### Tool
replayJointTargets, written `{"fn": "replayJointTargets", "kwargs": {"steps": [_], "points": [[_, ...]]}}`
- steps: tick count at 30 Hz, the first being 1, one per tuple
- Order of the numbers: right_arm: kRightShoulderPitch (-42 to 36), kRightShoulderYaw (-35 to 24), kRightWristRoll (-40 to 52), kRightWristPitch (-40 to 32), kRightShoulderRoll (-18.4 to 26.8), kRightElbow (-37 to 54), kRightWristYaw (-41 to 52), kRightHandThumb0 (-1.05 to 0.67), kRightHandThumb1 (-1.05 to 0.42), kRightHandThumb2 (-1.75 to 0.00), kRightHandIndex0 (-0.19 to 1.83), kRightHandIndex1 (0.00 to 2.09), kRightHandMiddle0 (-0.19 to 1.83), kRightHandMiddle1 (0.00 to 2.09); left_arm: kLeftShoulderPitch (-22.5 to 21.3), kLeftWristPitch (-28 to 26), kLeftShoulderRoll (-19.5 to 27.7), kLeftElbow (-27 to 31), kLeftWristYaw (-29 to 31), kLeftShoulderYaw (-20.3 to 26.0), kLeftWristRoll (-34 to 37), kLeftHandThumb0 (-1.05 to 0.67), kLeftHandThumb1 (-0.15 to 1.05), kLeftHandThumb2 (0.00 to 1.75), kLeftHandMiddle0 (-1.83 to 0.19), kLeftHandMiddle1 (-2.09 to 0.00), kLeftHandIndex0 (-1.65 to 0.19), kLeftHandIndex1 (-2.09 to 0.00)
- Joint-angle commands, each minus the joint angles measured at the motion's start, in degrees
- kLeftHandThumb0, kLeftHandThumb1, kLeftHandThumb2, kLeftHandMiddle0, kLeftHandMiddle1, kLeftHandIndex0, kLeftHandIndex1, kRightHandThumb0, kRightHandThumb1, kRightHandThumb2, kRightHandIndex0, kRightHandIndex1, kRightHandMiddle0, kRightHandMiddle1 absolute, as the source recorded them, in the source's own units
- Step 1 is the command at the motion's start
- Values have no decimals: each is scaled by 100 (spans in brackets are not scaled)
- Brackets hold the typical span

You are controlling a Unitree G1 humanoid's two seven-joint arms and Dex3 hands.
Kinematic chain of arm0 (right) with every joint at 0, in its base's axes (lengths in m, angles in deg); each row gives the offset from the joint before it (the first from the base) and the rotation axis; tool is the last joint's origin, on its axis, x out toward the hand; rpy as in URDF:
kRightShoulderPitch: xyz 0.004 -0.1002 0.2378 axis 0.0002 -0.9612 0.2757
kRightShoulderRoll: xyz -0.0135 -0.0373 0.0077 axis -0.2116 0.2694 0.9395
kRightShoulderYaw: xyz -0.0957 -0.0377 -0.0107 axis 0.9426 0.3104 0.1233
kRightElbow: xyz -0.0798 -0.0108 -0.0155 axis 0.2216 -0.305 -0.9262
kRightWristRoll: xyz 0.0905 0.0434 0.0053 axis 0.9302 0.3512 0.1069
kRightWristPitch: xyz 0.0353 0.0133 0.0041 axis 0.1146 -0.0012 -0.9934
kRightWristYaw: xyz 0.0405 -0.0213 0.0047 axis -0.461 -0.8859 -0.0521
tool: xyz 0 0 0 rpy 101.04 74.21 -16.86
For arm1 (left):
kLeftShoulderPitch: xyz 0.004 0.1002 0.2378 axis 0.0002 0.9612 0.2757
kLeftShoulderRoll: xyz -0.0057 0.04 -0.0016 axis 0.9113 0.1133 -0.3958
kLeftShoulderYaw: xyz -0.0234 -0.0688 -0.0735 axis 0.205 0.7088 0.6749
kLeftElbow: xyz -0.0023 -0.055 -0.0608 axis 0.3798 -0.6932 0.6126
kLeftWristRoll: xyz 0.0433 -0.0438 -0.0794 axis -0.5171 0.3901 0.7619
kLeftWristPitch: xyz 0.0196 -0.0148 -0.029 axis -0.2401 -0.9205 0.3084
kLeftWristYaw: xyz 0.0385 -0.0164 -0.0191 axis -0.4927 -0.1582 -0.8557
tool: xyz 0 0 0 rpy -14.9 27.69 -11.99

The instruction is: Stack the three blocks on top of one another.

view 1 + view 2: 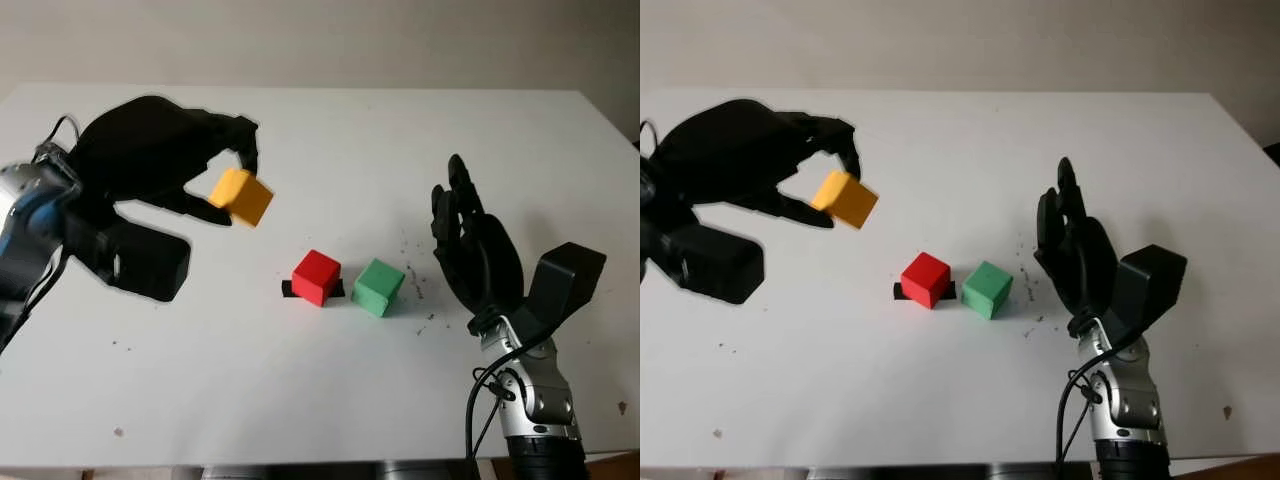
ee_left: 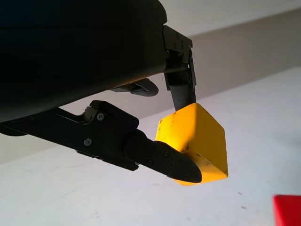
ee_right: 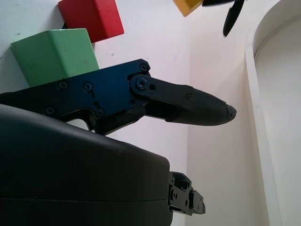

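**Yellow block in the air, first stacking step under way**

The left hand [image 1: 215, 175] grips the yellow block [image 1: 241, 197] between its fingers [image 2: 160, 157], holding it above the white table [image 1: 330, 400], off to the left of the other two. The red block [image 1: 316, 277] and the green block [image 1: 379, 287] sit just beside each other near the table's middle, not yet stacked. The right hand [image 1: 470, 245] is open and holds nothing, near the green block on its right side. The step appears to be carrying the yellow block over; next it must be brought squarely above one block and lowered flat
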State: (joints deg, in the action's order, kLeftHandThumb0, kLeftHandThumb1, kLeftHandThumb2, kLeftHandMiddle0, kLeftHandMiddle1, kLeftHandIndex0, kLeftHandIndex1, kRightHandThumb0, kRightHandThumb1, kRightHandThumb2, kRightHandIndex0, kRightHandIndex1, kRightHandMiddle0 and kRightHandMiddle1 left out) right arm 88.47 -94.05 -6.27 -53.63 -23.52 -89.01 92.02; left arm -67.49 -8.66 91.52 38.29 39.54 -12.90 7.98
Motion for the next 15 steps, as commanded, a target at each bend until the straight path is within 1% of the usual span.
{"fn": "replayJointTargets", "kwargs": {"steps": [1,3,7,9,11,15], "points": [[-2,41,-43,37,-33,131,-18,-67,-105,-65,-19,0,-19,0,-328,-75,-122,35,145,-96,-28,-45,104,7,-40,-9,-27,-154],[0,55,-56,41,-51,129,-24,-67,-105,-65,-19,0,-19,0,-440,-73,-266,8,244,-140,51,-45,104,6,-41,-9,-29,-154],[-1,81,-68,0,-73,151,-32,-67,-105,-65,-19,0,-19,0,-531,-4,-557,-243,440,-120,564,-41,104,6,-43,-11,-26,-157],[-16,97,-80,-28,-85,186,-62,-68,-105,-65,-19,0,-19,0,-546,-43,-664,-349,534,-129,725,-41,103,5,-44,-12,-32,-147],[-34,101,-85,-46,-91,215,-79,-69,-105,-65,-19,0,-19,0,-529,-10,-739,-466,598,-177,785,-42,103,5,-44,-13,-35,-143],[-44,91,-66,-62,-98,234,-87,-68,-105,-64,-19,0,-19,0,-477,45,-786,-550,685,-306,677,-46,105,8,-41,-12,-31,-149]]}}
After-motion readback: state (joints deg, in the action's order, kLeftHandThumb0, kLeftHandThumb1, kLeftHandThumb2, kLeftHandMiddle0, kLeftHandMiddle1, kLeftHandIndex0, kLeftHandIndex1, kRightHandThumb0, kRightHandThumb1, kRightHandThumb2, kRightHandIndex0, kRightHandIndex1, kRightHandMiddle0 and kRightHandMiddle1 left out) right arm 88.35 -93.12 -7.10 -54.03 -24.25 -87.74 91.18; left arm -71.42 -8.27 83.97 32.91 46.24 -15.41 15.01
